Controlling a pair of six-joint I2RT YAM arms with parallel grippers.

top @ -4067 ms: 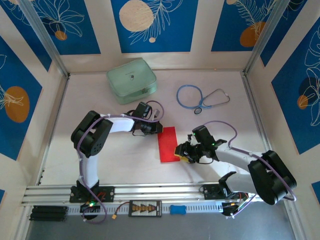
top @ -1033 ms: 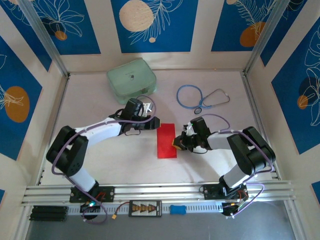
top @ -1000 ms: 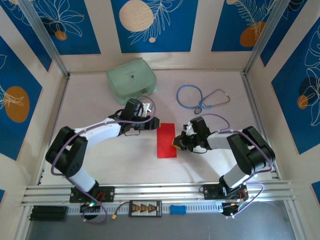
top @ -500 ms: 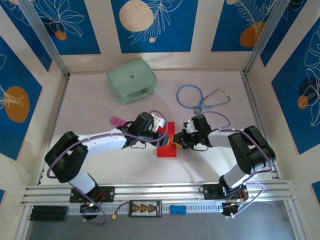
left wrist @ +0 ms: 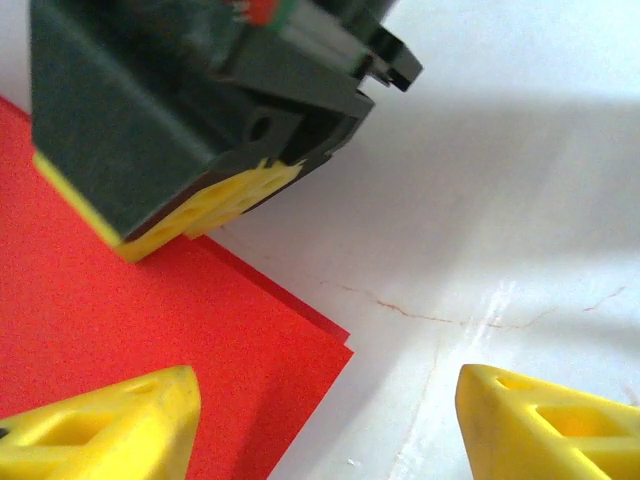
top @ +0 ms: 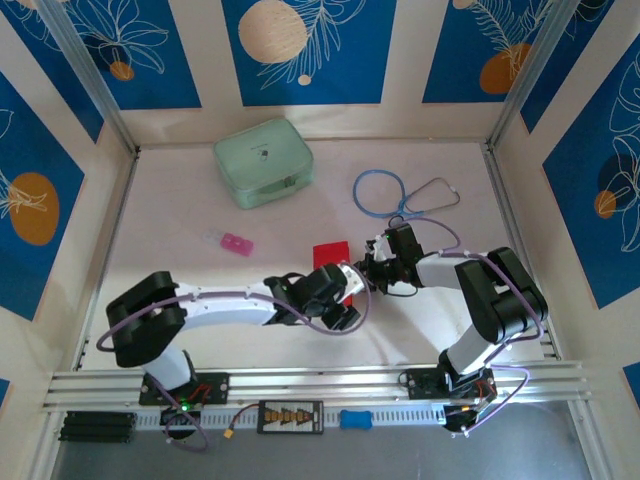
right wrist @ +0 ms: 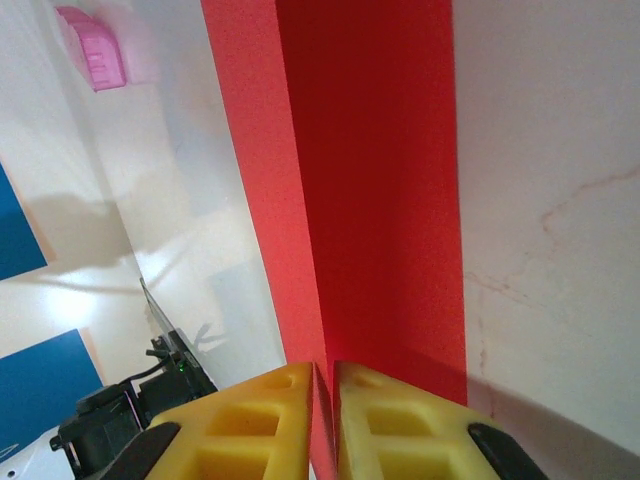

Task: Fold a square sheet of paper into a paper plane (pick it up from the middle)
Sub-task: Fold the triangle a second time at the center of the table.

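From above, the folded red sheet of paper [top: 328, 252] lies on the table [top: 160, 220], with the left gripper [top: 343, 288] over its near end and the right gripper [top: 366, 270] at its right edge. The left wrist camera shows its own yellow fingers [left wrist: 110, 425] spread wide, one above the sheet and one above bare table. In the right wrist view the jaws are pressed together, pinching the sheet's edge, and a small pink object [right wrist: 95, 45] lies beyond.

Left gripper [top: 347, 287] beside right gripper [top: 363, 272] at red paper [top: 329, 252].
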